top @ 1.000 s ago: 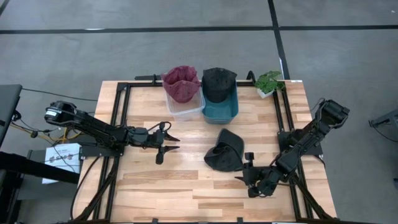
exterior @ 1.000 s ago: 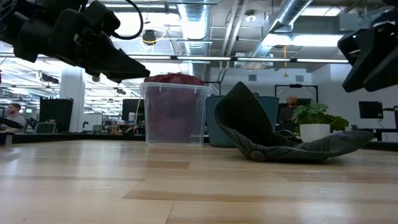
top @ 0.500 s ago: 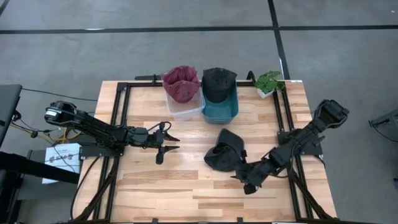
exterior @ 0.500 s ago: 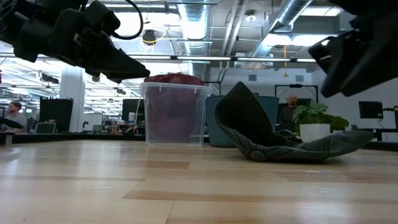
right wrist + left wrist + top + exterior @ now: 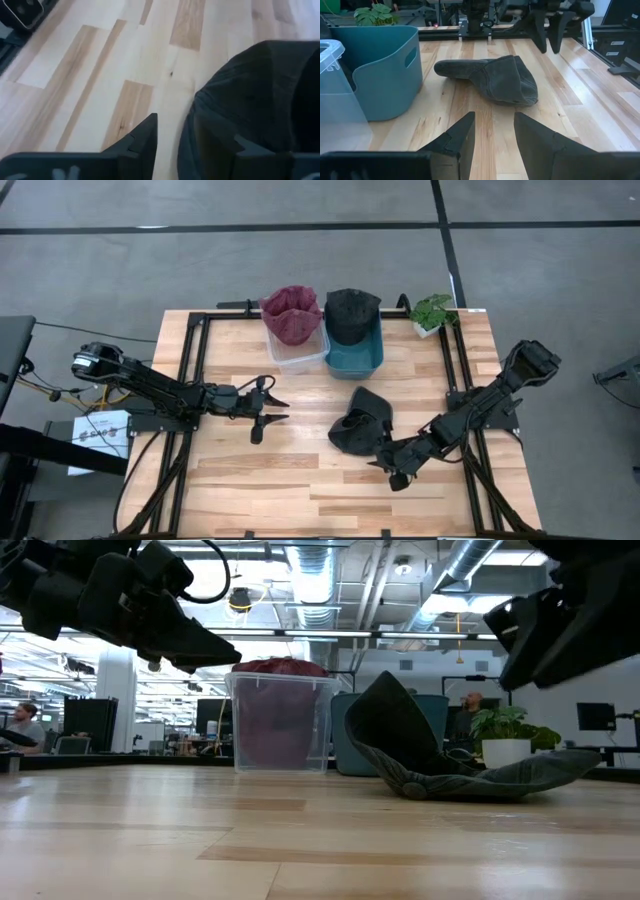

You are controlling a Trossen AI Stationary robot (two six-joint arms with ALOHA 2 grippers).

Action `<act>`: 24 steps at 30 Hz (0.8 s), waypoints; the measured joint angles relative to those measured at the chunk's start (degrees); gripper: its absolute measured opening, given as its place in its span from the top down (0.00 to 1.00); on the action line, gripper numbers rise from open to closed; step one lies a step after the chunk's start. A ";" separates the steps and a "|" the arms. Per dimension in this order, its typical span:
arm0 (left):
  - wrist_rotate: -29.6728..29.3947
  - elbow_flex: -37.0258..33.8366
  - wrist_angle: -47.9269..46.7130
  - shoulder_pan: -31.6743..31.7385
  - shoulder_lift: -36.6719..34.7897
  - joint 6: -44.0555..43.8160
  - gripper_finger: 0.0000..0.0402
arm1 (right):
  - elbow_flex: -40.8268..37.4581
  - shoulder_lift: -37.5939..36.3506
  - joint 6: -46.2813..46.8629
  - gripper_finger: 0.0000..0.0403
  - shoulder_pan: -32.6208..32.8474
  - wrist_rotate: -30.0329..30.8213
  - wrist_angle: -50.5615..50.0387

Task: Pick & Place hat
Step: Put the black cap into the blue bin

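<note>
A dark grey hat lies crumpled on the wooden table; its brim rests flat and its crown stands up. My right gripper is open and hovers low at the hat's near right edge. In the right wrist view the hat's rim lies just ahead of the gap and partly within it, and I see no contact. My left gripper is open above the table's left half and points at the hat. It shows in the left wrist view.
At the far edge, a clear bin holds a maroon hat and a teal bin holds a dark one. A potted plant stands at the far right corner. Bare wood spreads across the near side. Black frame rails run along both sides.
My right gripper has moved toward the table's left and a little toward its far edge, closing in on the hat's near right side. It has stayed open. The hat has not moved.
</note>
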 joint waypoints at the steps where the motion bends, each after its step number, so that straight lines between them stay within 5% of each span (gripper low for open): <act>1: 0.00 0.00 0.09 0.00 0.00 0.00 0.66 | 0.00 0.62 0.02 0.69 0.00 -0.17 0.31; 12: 0.00 0.00 0.34 0.00 0.00 0.00 0.66 | -0.02 10.91 -1.96 0.47 -2.88 2.90 2.63; 24: 0.01 0.00 0.44 0.00 0.00 0.00 0.66 | 0.28 16.76 -1.00 0.46 -5.29 3.37 5.19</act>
